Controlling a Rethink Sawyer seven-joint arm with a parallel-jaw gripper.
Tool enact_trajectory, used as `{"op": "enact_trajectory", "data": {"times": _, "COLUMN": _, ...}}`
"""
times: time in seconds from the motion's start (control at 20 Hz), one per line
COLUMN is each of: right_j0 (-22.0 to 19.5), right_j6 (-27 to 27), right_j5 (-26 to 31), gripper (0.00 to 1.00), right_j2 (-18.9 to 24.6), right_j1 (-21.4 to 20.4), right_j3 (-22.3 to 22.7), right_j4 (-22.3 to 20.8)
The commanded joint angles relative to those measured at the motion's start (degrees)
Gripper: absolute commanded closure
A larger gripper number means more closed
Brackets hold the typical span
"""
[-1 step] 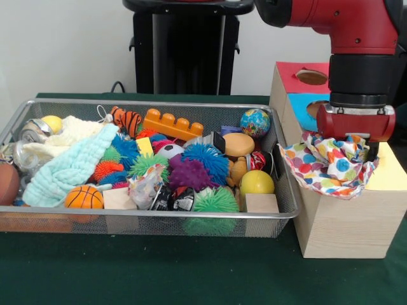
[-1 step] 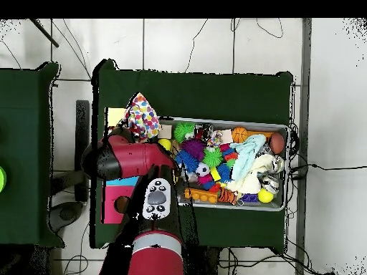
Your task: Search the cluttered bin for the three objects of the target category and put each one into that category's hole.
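A white cloth with coloured dots [image 1: 329, 162] hangs bunched under my gripper [image 1: 353, 145] and drapes over the left edge of the wooden sorting box [image 1: 343, 222]. The gripper stands over the box's yellow section [image 1: 389, 173], shut on the cloth, which hides most of its fingers. In the overhead view the dotted cloth [image 2: 143, 116] lies at the box's end beside the bin. A light blue towel [image 1: 73, 166] and a cream cloth [image 1: 71, 130] lie in the left part of the wire bin [image 1: 159, 216].
The bin also holds spiky balls, a small basketball [image 1: 84, 197], a yellow ball [image 1: 256, 182], a globe ball [image 1: 255, 122], an orange brick [image 1: 172, 124] and wooden blocks. The box has a blue section with a hole [image 1: 315, 108] and a red one [image 1: 311, 76].
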Motion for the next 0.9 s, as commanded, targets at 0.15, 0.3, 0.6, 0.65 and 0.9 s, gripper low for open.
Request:
{"op": "enact_trajectory", "data": {"times": 0.15, "right_j0": -1.2, "right_j6": 9.1, "right_j5": 2.4, "gripper": 0.00, "right_j2": 1.9, "right_j1": 4.5, "right_j3": 6.5, "right_j4": 0.6}}
{"op": "enact_trajectory", "data": {"times": 0.3, "right_j0": -1.1, "right_j6": 8.9, "right_j5": 2.2, "gripper": 1.00, "right_j2": 1.8, "right_j1": 4.6, "right_j3": 6.3, "right_j4": 0.3}}
{"op": "enact_trajectory", "data": {"times": 0.6, "right_j0": -1.4, "right_j6": 8.2, "right_j5": 2.6, "gripper": 1.00, "right_j2": 2.3, "right_j1": 4.4, "right_j3": 6.4, "right_j4": 0.1}}
{"op": "enact_trajectory", "data": {"times": 0.65, "right_j0": -1.5, "right_j6": 8.2, "right_j5": 2.3, "gripper": 1.00, "right_j2": 2.4, "right_j1": 4.4, "right_j3": 6.4, "right_j4": 0.0}}
{"op": "enact_trajectory", "data": {"times": 0.9, "right_j0": -4.0, "right_j6": 7.6, "right_j5": 2.4, "gripper": 1.00, "right_j2": 5.5, "right_j1": 4.0, "right_j3": 7.6, "right_j4": 0.1}}
